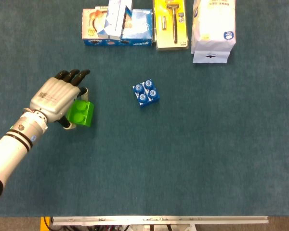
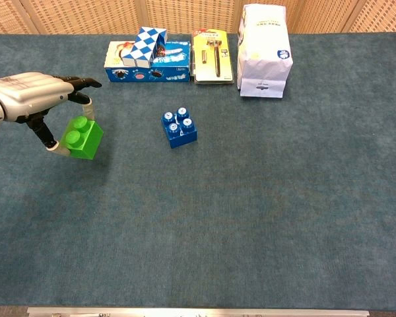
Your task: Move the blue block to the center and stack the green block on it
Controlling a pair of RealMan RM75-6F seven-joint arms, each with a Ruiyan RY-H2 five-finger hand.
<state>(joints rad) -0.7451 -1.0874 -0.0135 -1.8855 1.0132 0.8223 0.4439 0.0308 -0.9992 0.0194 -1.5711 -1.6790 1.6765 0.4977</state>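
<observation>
My left hand [image 1: 55, 98] [image 2: 33, 99] holds the green block [image 1: 80, 113] [image 2: 82, 137] pinched beneath its fingers, lifted off the carpet at the left side. The block hangs slightly tilted under the palm. The blue block [image 1: 145, 94] [image 2: 179, 128], with white-topped studs, sits alone on the blue carpet to the right of the hand, a clear gap between them. My right hand shows in neither view.
Along the far edge stand a blue box with a checkered blue-and-white carton [image 2: 145, 51], a yellow razor pack [image 2: 212, 57] and a white bag [image 2: 264, 49]. The table's front edge [image 1: 159, 220] runs along the bottom.
</observation>
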